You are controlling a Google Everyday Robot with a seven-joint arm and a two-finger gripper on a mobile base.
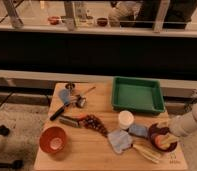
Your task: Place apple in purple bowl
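one apple point(159, 142) beneath gripper point(165, 136)

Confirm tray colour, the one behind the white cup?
Green tray, clearest in the camera view; gripper is at the purple bowl.

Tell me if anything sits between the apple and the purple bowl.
Nothing visible does. The apple is already within the purple bowl's outline at the table's right edge, with the gripper right at it, reaching in from the right. Whether the apple rests on the bowl's floor cannot be told.
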